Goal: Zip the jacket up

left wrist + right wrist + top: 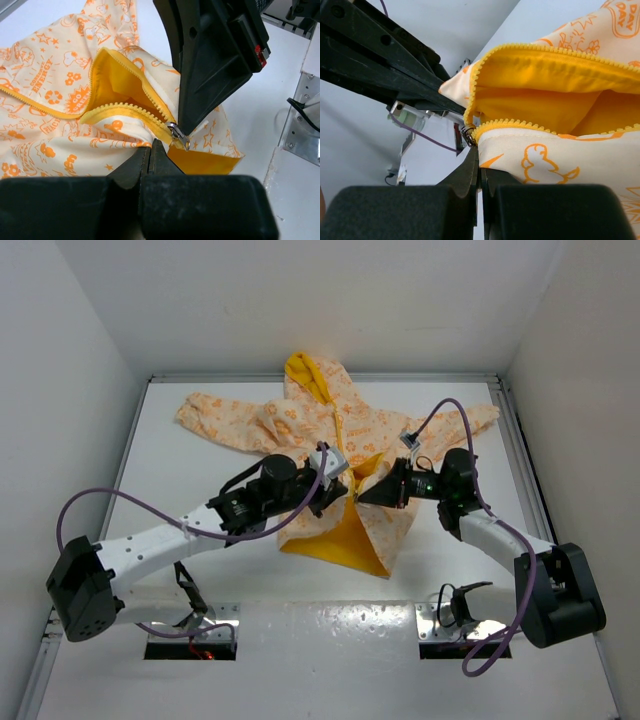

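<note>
Clamped tight, the left gripper (pixel 150 152) and right gripper (pixel 479 162) pinch the jacket (pixel 375 420) beside the slider (pixel 178 135) — the zipper (pixel 334 428) runs toward the table's (pixel 170 465) far edge.

From above, the zipper slider (pixel 178 136) is too small to tell, hidden where the left gripper (pixel 340 492) and right gripper (pixel 360 495) meet. The left arm (pixel 200 525) covers part of the jacket (pixel 300 420) toward the near edge of the worktop (pixel 180 475); both wrist views crop the jacket
</note>
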`<control>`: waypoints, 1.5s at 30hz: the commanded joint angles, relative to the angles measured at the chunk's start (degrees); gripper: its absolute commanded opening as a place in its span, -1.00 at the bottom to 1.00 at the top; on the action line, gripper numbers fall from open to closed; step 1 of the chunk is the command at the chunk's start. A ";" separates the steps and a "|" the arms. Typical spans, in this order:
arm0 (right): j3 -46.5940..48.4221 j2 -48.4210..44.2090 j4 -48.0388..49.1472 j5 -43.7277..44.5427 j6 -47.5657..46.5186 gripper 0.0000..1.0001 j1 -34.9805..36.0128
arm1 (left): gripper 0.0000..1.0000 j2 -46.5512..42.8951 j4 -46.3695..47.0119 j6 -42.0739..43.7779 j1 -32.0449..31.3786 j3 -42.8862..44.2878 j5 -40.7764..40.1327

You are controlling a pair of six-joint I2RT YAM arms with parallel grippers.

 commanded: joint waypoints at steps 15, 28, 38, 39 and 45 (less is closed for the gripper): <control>2.30 -0.80 4.64 0.95 1.31 -1.00 0.28 | -1.00 -2.79 1.03 4.99 -4.78 -0.60 1.44; 0.72 -1.68 10.09 -1.42 2.55 -1.00 0.37 | -1.00 -2.26 -0.12 4.38 -5.32 -0.08 -3.48; 0.45 -1.94 9.48 -4.23 1.32 -1.00 0.28 | -1.00 -2.78 1.55 2.80 -3.12 -0.60 3.89; 0.45 -1.94 9.30 -4.23 1.05 -1.00 0.19 | -1.00 -2.79 1.55 2.80 -3.12 -0.60 4.51; 0.10 -1.59 9.21 -4.76 0.09 -1.00 -0.07 | -1.00 -4.54 4.89 0.96 -1.27 -2.97 11.37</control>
